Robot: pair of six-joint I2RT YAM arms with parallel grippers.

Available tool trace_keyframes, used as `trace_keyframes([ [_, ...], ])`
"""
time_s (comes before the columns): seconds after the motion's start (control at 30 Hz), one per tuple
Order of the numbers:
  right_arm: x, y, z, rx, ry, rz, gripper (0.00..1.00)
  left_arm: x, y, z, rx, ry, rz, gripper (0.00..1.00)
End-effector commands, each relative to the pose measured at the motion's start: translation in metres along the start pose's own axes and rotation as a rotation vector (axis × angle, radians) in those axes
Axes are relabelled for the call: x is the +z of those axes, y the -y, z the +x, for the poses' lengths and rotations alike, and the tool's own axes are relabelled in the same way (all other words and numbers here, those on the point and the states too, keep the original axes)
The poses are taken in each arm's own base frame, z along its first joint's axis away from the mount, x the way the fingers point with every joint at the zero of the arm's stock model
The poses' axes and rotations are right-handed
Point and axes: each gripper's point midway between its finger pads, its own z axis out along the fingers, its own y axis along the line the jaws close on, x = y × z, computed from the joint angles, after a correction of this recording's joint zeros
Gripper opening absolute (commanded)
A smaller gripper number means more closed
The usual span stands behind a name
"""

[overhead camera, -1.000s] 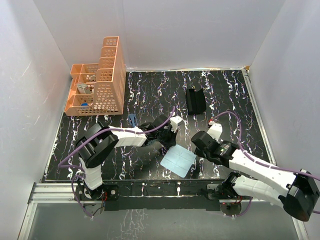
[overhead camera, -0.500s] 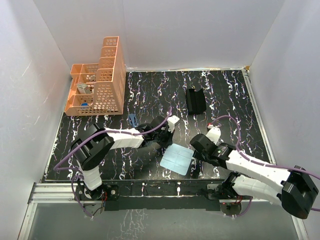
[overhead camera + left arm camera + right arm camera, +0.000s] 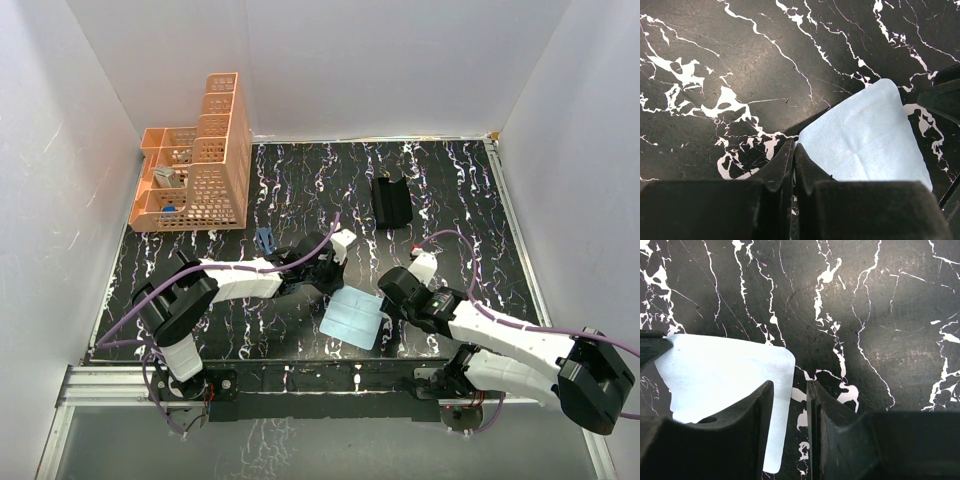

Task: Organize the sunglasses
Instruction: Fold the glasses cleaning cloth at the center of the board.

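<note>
The sunglasses (image 3: pixel 265 240), a small folded dark blue pair, lie on the black marbled table just behind my left arm, and neither gripper touches them. The black glasses case (image 3: pixel 391 200) lies open at the back centre. A light blue cloth (image 3: pixel 352 316) lies flat at the front centre. My left gripper (image 3: pixel 333 292) is shut on the cloth's upper left corner, as the left wrist view (image 3: pixel 794 146) shows. My right gripper (image 3: pixel 383 297) is open, low over the cloth's right edge. In the right wrist view (image 3: pixel 790 387) one finger is over the cloth (image 3: pixel 720 370) and the other over bare table.
An orange stepped mesh organizer (image 3: pixel 197 165) stands at the back left with small items in its compartments. White walls enclose the table on three sides. A metal rail (image 3: pixel 320 380) runs along the near edge by the arm bases.
My right gripper has come down at the cloth's right edge. My left gripper has shifted slightly left with the cloth corner, and the cloth has slid a little left and back.
</note>
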Motion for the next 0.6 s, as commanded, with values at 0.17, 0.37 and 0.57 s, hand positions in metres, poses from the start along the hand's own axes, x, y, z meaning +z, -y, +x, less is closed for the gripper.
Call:
trace_keyframes([
  [0.17, 0.009, -0.015, -0.012, 0.004, 0.057, -0.036, 0.32, -0.012, 0.007, -0.012, 0.003, 0.041, 0.019, 0.00],
  [0.37, 0.014, -0.013, -0.015, 0.012, 0.052, -0.034, 0.32, -0.015, 0.007, -0.013, 0.006, 0.055, 0.018, 0.00],
  [0.57, 0.019, -0.010, -0.018, 0.032, 0.042, -0.063, 0.32, -0.017, 0.007, -0.009, 0.006, 0.069, 0.027, 0.00],
])
